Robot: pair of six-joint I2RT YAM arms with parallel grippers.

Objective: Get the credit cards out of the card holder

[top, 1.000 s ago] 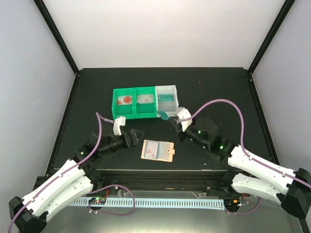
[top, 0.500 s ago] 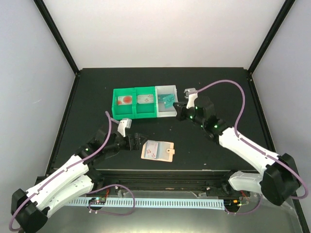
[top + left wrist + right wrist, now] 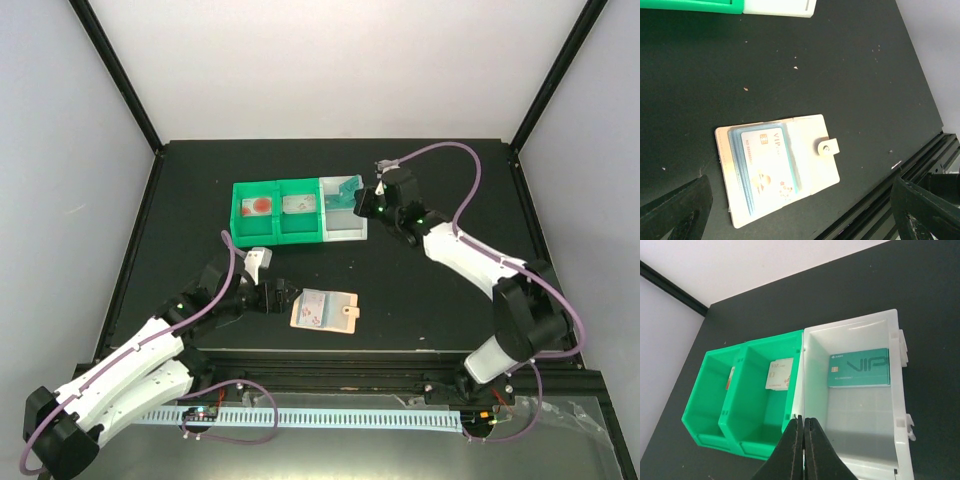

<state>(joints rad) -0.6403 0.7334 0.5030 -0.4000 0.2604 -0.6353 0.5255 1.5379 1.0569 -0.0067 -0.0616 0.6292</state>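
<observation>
Right wrist view: your right gripper (image 3: 803, 424) hangs over the white compartment (image 3: 860, 412) of the green-and-white bin tray (image 3: 280, 237). Its fingers are pinched tight together with a teal card between them. One teal card (image 3: 860, 368) lies flat on that compartment's floor. A pale card (image 3: 780, 374) sits in the middle green compartment.

Left wrist view: the card holder (image 3: 812, 150) lies open on the black table (image 3: 790, 60). Credit cards (image 3: 765, 165) are stacked in its pocket, a pale VIP one on top. Your left gripper (image 3: 284, 296) sits just beside the holder, fingers (image 3: 677, 210) spread wide, not touching it.
</observation>
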